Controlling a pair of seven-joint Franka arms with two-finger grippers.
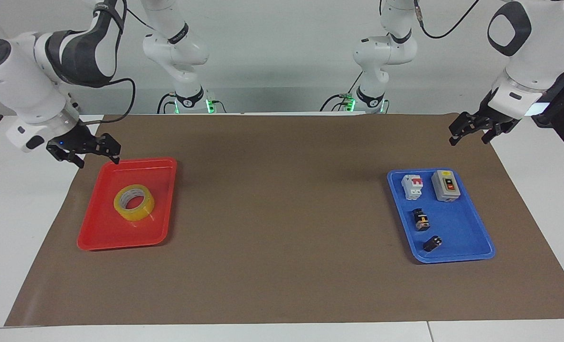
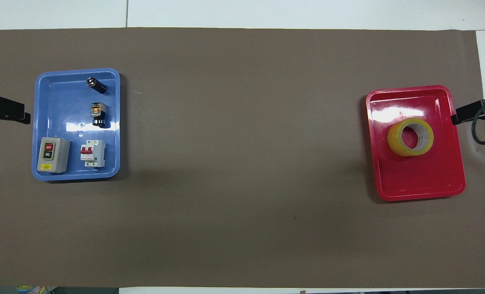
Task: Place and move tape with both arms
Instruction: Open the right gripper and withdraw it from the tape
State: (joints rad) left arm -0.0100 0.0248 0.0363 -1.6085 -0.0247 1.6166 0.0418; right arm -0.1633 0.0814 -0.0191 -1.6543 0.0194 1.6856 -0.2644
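Note:
The tape (image 1: 139,214), a yellowish roll with a white core, lies flat in the red tray (image 1: 106,232) at the right arm's end of the table. It also shows in the overhead view (image 2: 394,139), in the red tray (image 2: 418,179). My right gripper (image 1: 99,162) is open and empty, raised over the mat's edge beside the tray. In the overhead view only its tip (image 2: 467,113) shows. My left gripper (image 1: 468,140) is open and empty and waits in the air over the mat's edge beside the blue tray; its tip also shows from overhead (image 2: 5,114).
A blue tray (image 1: 457,237) at the left arm's end holds a grey switch box (image 1: 446,185), a white and red breaker (image 1: 412,186) and two small dark parts. From overhead the blue tray (image 2: 63,98) shows the same. Brown mat (image 1: 282,213) covers the table between the trays.

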